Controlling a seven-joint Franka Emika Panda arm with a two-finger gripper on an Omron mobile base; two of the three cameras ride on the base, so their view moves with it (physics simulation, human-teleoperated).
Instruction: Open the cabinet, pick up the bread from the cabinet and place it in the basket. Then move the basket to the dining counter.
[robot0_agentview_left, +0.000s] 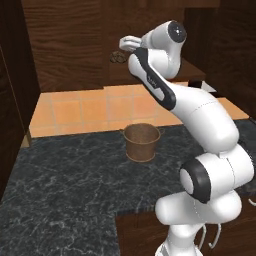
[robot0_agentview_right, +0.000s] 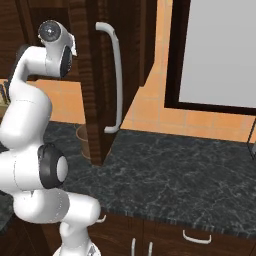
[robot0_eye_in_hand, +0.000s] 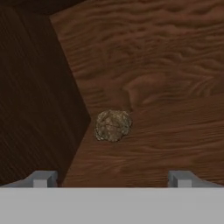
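Now the gripper hovers short of the bread on the cabinet shelf, fingers spread wide. Good line: centre on the lump, reach forward and down, close gently. Basket waits on the counter below.

Worktop: black speckled marble, white-veined, running beneath the orange tiled wall. One item stands directly on it: the basket, brown, bucket-shaped, tapering downward, with a rim and tiny side handles, upright. It stands at the back of the worktop, near the tiled wall, with bare marble around it. In the right base view the basket is mostly hidden behind the open cabinet door.

Shelf: reddish-brown wood-grain board inside the cabinet, above the basket. One item lies directly on it: the bread, small, brownish, lumpy, round. It lies just beside the cabinet's dark side wall; whether they touch cannot be told.
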